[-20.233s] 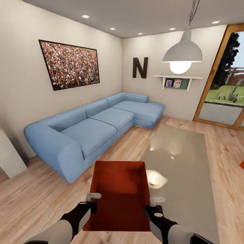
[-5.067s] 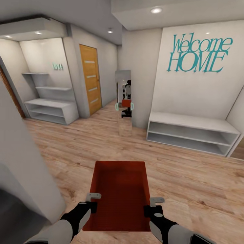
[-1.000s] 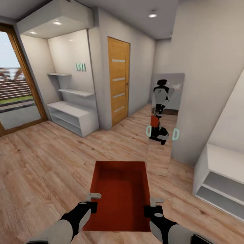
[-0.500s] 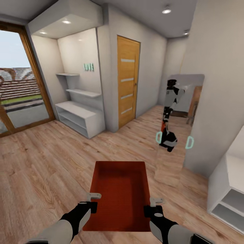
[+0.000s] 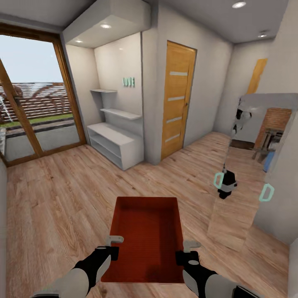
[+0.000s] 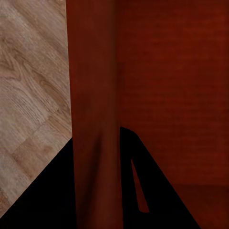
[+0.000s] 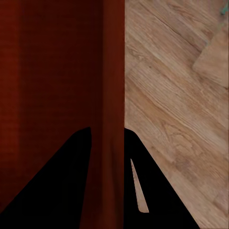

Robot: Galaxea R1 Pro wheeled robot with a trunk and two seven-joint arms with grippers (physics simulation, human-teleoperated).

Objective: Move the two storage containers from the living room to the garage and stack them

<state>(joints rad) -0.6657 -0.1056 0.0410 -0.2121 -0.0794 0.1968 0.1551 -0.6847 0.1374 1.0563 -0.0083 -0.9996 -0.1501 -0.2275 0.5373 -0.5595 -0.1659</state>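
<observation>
One orange-red open-top storage container hangs low in front of me over light wood planks, empty inside. My left gripper is shut on its left wall and my right gripper on its right wall. In the left wrist view the red wall runs between the black fingers of the left gripper. The right wrist view has the other wall pinched in the right gripper, with floor beside it. The garage is out of view.
A wood-framed glass door stands at the left. A white shelf unit sits in a niche ahead, next to an orange wooden door. A tall mirror leans on the right wall. Open plank floor lies ahead.
The whole view has swung left: the glass door has come further in, and shelf, wooden door and mirror have slid right. Container and both grippers keep their places in the picture.
</observation>
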